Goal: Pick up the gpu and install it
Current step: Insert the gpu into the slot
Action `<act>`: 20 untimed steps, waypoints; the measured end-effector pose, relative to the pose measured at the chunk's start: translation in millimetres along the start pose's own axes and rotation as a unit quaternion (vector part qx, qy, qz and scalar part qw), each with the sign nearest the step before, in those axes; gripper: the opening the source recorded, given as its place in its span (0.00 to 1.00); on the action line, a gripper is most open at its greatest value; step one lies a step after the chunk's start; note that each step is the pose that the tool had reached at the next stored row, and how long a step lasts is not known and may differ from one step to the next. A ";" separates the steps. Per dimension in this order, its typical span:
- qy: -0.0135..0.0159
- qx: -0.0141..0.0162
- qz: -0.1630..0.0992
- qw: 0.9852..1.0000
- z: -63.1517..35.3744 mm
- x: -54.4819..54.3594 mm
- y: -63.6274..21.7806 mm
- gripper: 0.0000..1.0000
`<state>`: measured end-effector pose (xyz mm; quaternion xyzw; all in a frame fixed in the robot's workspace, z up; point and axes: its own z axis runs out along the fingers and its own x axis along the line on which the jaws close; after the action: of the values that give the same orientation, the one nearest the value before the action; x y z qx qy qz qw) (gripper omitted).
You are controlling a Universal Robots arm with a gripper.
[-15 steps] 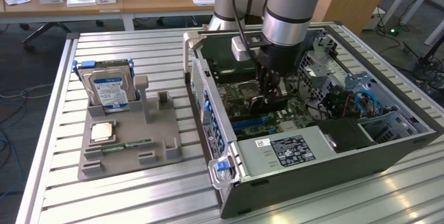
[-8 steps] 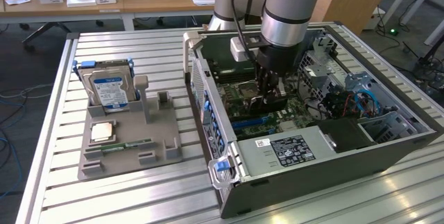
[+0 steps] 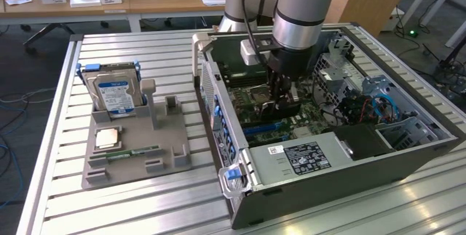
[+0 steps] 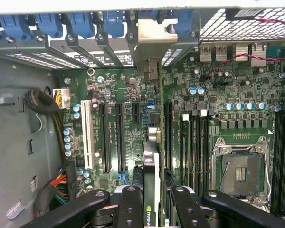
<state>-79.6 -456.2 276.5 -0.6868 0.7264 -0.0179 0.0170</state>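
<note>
Wrist view showed the gripper [image 4: 154, 202] clamped on the gpu [image 4: 151, 164], held edge-on over the motherboard [image 4: 228, 95] slots. Seating it well likely meant lining it square with 1 slot, then pressing straight down.

the exterior view looks down from high and well back, taking in the slatted table [image 3: 145, 202] and the whole open computer case [image 3: 342, 188]. the wrist view sits just behind the gripper [image 4: 154, 199], facing the motherboard [image 4: 133, 118] from close; both share that board and the gpu [image 4: 151, 164].
</note>
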 end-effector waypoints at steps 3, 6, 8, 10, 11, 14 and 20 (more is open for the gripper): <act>0.000 0.000 0.000 1.000 -0.1 0.1 0.8 0.27; 0.000 0.000 0.000 1.000 -0.2 0.2 1.9 0.27; 0.000 0.000 0.000 1.000 -0.2 0.2 2.7 0.27; 0.000 0.000 0.000 1.000 -0.2 0.2 3.5 0.27; 0.000 0.000 0.000 1.000 -0.2 0.3 3.9 0.27; 0.000 0.000 0.000 1.000 -0.3 0.3 4.9 0.27; 0.000 0.000 0.000 1.000 3.7 0.4 6.0 0.27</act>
<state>-85.4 -456.2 272.5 -0.6869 0.7264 -0.0179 0.0169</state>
